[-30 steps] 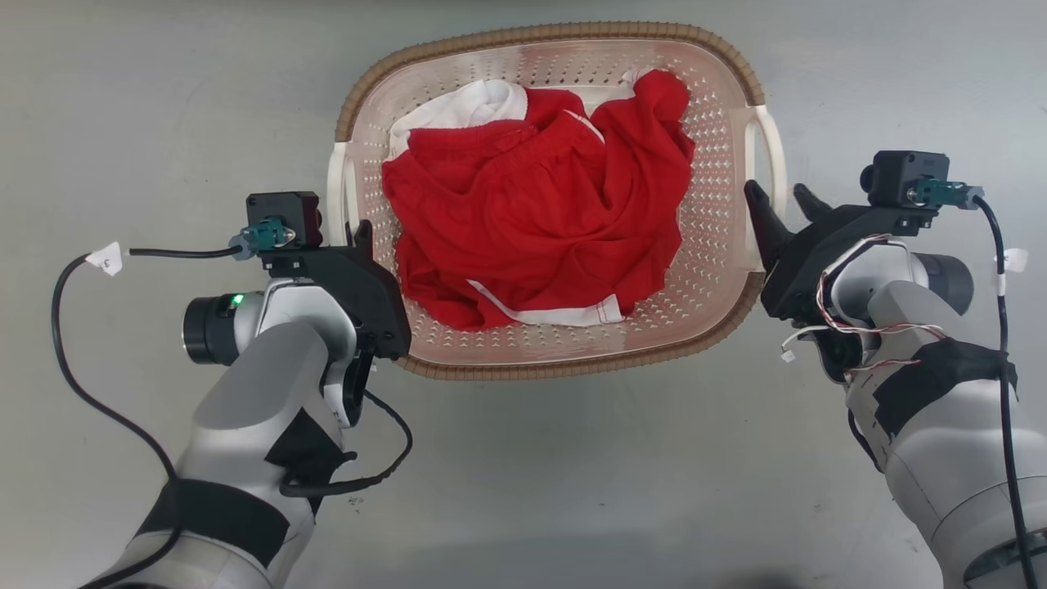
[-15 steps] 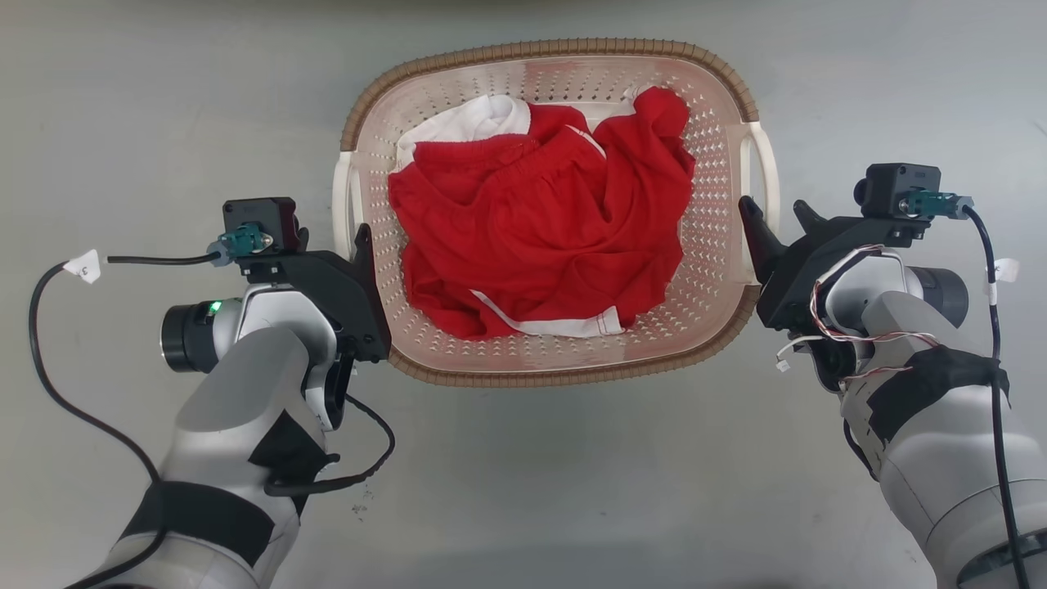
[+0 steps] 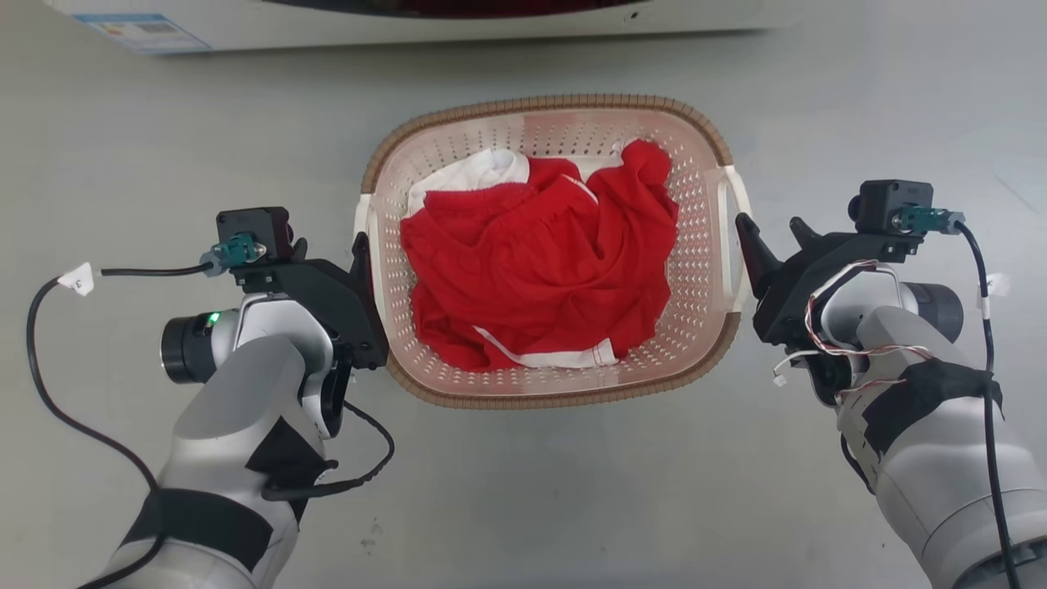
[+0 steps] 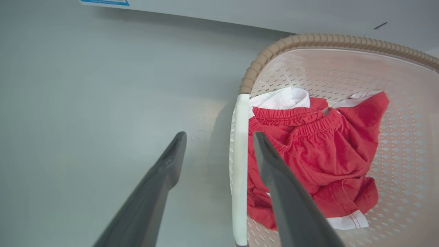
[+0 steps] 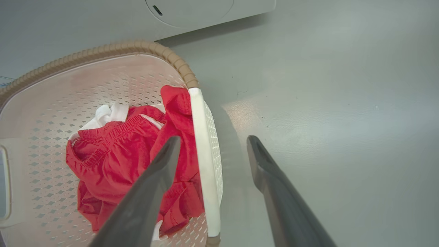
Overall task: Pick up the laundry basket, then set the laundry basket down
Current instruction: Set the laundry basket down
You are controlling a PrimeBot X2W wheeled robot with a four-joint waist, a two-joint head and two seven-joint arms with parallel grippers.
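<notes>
The laundry basket (image 3: 699,270) is a rounded rectangle of pale pink-cream plastic. Its walls and bottom are pierced with small diamond holes, a ribbed brown woven-look band runs round the rim, and a smooth white handle sits on each short side. It rests on the smooth, matte grey floor (image 3: 164,123), a little toward 12 o'clock from the middle of the head view. Inside lies a crumpled red knit garment (image 3: 540,270) with an elastic waistband and white trim. A bit of white cloth (image 3: 483,172) shows at its 11 o'clock.

The left gripper (image 3: 330,241) is at the basket's 9 o'clock with its two dark tapered fingers spread. In the left wrist view the left handle (image 4: 240,164) runs between them, one finger over the floor and the other over the red cloth inside. The right gripper (image 3: 767,221) is at the basket's 3 o'clock, also spread. It straddles the right handle (image 5: 202,154) the same way. Whether any finger touches a handle cannot be told.

A white appliance (image 3: 409,20) stands at 12 o'clock, apart from the rim.
</notes>
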